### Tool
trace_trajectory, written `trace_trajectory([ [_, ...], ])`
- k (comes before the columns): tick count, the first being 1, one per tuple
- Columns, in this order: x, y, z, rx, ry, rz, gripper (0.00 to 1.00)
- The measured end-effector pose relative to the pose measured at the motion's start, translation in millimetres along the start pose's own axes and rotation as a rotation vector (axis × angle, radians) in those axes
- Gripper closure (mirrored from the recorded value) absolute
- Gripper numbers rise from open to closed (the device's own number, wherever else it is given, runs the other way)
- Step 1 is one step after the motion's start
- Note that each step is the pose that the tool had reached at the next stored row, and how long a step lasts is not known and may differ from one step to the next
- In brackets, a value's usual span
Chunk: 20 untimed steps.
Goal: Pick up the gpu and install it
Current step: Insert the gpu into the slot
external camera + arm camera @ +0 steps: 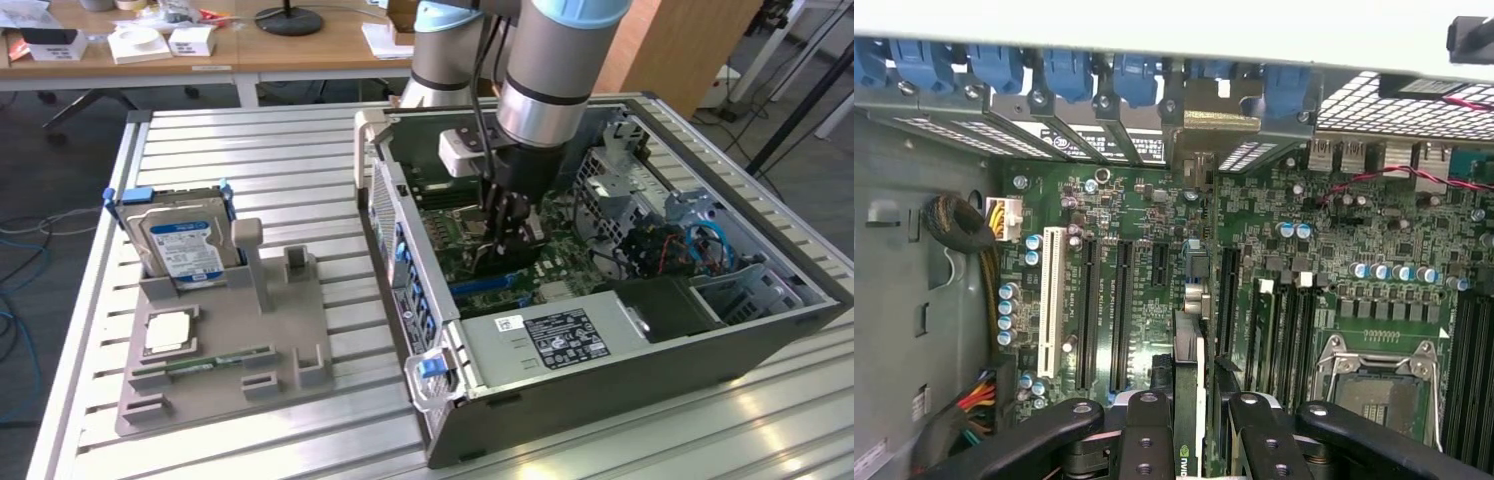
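We hold the gpu edge-on, clamped between the fingers of the gripper, just above the motherboard. To seat it well, we judge that the card's lower edge must run parallel to the motherboard slot beneath it. Its bracket end should meet the rear slot covers at the motherboard's edge, and the press should go straight down without tilt.
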<state>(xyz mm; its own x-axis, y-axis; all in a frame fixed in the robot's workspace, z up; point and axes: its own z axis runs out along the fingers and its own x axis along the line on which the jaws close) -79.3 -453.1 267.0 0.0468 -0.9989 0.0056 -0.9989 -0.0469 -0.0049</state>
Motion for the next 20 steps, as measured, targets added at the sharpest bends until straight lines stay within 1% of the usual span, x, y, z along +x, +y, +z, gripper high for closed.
trace_trajectory([
  [20,-1.4,0.6,2.2,0.0004,0.0000,-0.017,0.74],
])
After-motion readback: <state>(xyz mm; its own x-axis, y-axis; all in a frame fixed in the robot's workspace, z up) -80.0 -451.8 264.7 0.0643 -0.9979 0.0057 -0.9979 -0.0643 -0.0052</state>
